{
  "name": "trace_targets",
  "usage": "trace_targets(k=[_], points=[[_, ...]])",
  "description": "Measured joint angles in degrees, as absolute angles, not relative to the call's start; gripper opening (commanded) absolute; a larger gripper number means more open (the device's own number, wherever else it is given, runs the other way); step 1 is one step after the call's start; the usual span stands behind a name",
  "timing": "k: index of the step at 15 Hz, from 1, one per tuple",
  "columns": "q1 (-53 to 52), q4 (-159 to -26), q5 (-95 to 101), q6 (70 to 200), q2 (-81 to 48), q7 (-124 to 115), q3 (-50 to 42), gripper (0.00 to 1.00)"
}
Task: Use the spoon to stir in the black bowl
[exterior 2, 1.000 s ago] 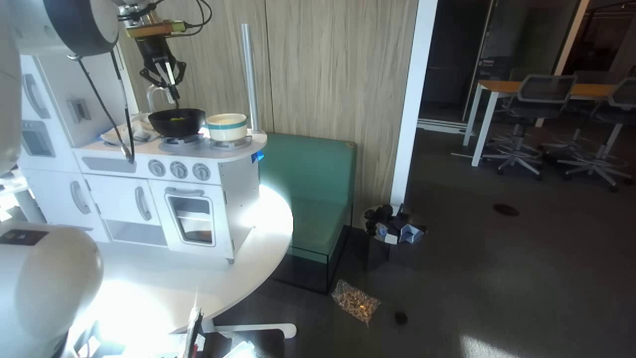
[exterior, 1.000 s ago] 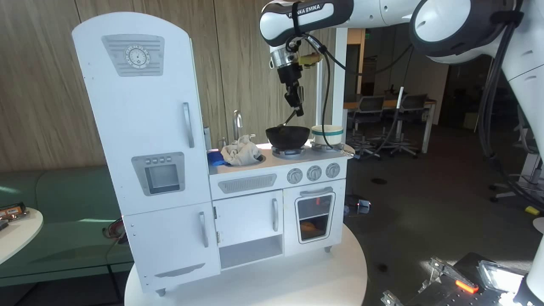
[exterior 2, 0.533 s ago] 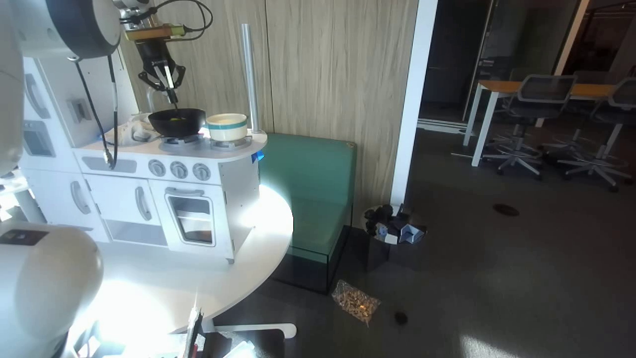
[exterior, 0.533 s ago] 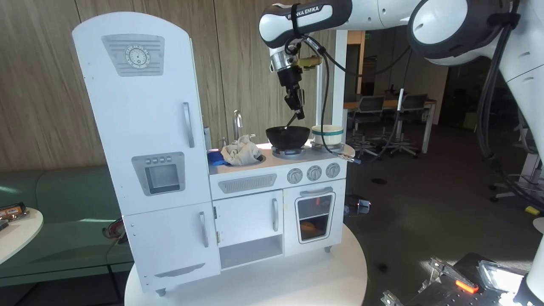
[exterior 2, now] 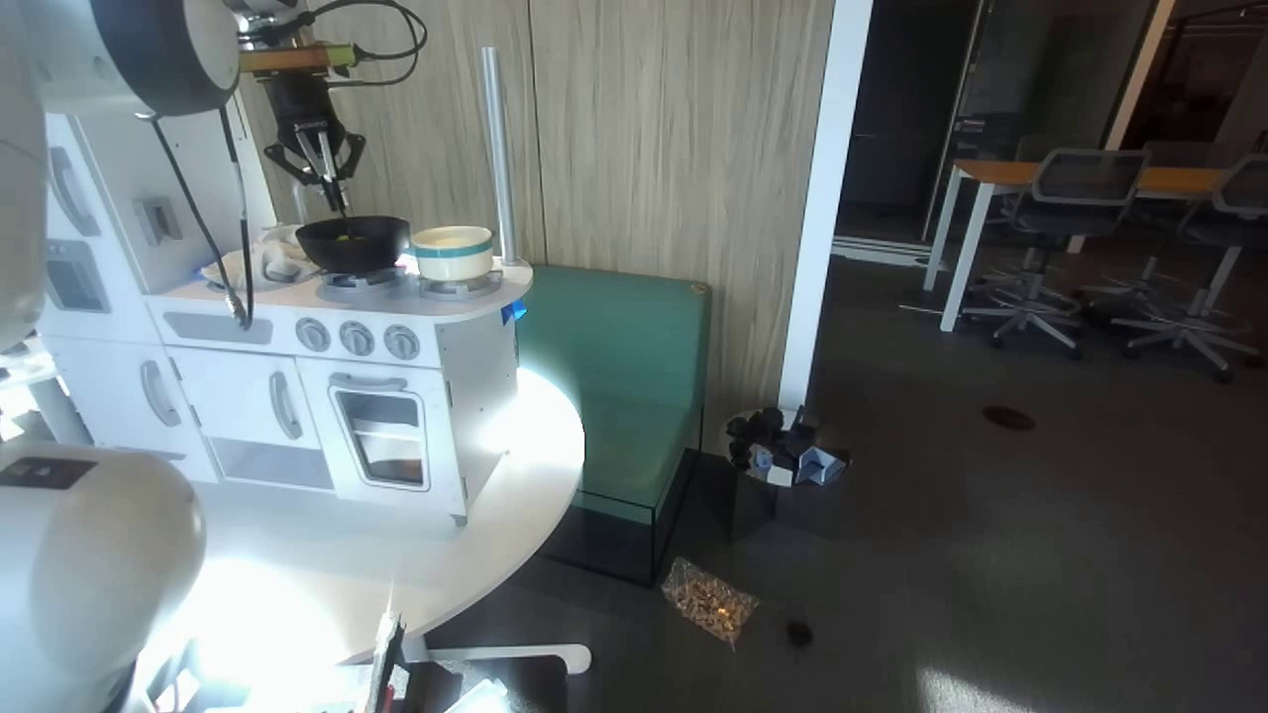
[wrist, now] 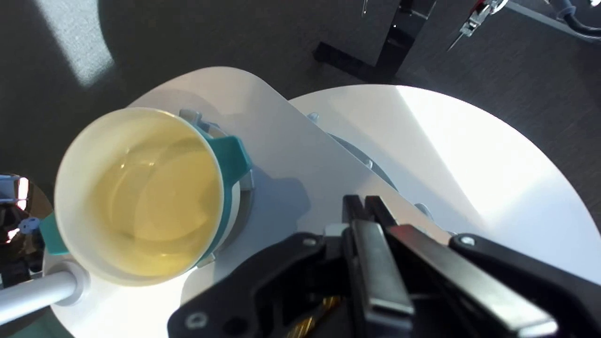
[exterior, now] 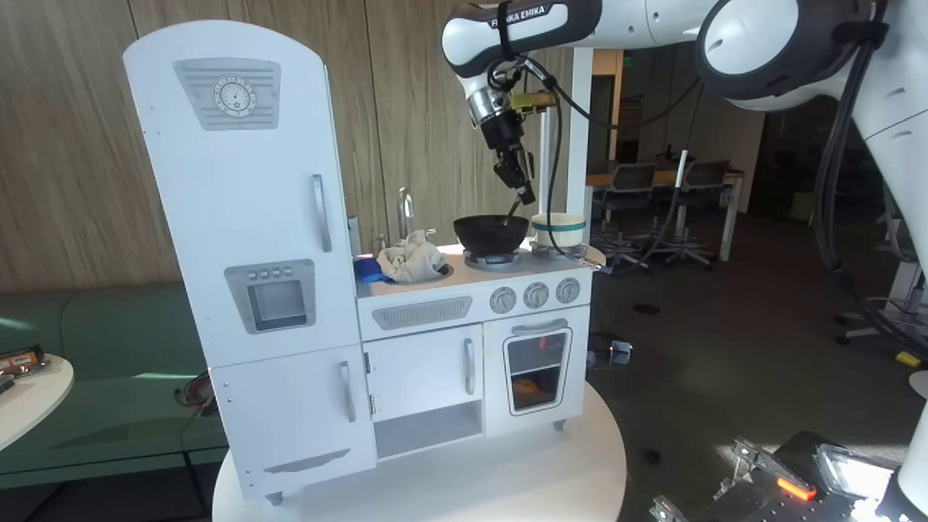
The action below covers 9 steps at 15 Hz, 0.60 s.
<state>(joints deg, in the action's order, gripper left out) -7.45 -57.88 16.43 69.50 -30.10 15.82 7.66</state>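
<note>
The black bowl stands on a burner of the white toy kitchen; it also shows in an exterior view. My gripper is above the bowl's rim on the side towards the white pot and points down, tilted. It is shut on the handle of the spoon, which slants down into the bowl; the spoon's lower end is hidden inside. In an exterior view the gripper is over the bowl, and a small yellow-green bit shows inside. In the wrist view the fingertips are nearly together; bowl and spoon are hidden there.
A white pot with a teal band stands on the burner beside the bowl; it also shows in the wrist view. A cloth lies in the sink by the faucet. A metal pole rises behind the pot.
My gripper dipped slightly, then moved towards the pot side and tilted more. The spoon moved with it, from the middle of the bowl towards the pot-side rim. Bowl and pot have not moved.
</note>
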Motion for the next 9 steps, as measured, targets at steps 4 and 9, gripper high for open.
trace_targets(k=[4,9], points=[[-7.5,-57.4,17.1,66.7,-30.2,12.3,7.2,0.02],[-7.4,-57.2,19.1,67.5,-30.7,11.8,6.8,0.02]])
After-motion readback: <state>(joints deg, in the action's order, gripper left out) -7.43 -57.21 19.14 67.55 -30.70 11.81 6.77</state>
